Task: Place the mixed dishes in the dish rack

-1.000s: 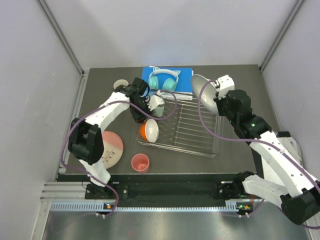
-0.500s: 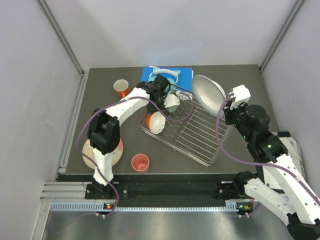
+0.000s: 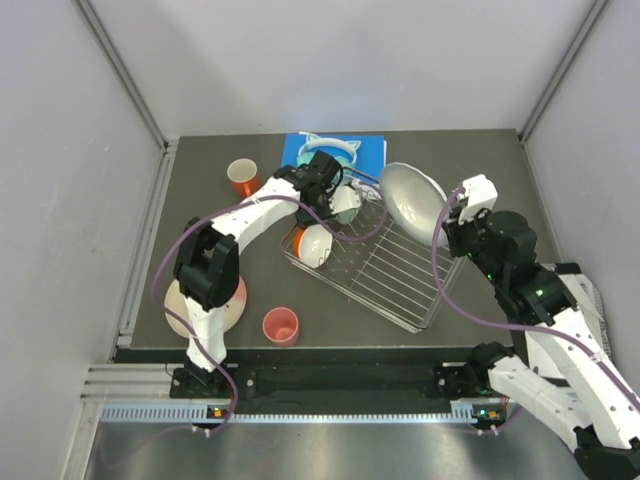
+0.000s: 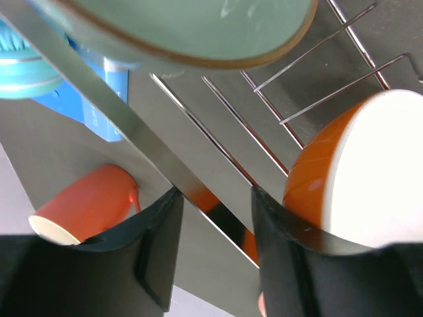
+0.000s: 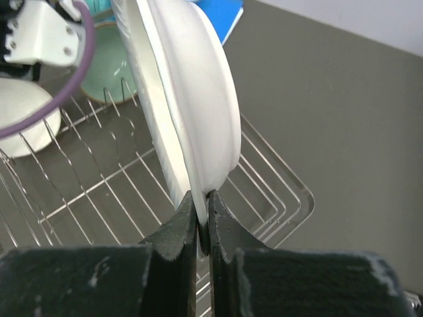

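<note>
While right gripper point(image 5: 201, 201) clamps white plate point(image 5: 198, 99) at dish rack's point(image 3: 392, 272) 1 o'clock edge, left gripper point(image 4: 213, 196), released, straddles its rim.

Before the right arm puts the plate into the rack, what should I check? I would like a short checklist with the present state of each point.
1. Right gripper shut on the plate rim: ok.
2. Bare wires in the rack near the plate: ok.
3. Mint bowl and orange bowl apart from the plate: ok.
4. Left gripper off the rack: not ok, its fingers straddle the rim.
5. Whether it clamps that rim: cannot tell.
</note>
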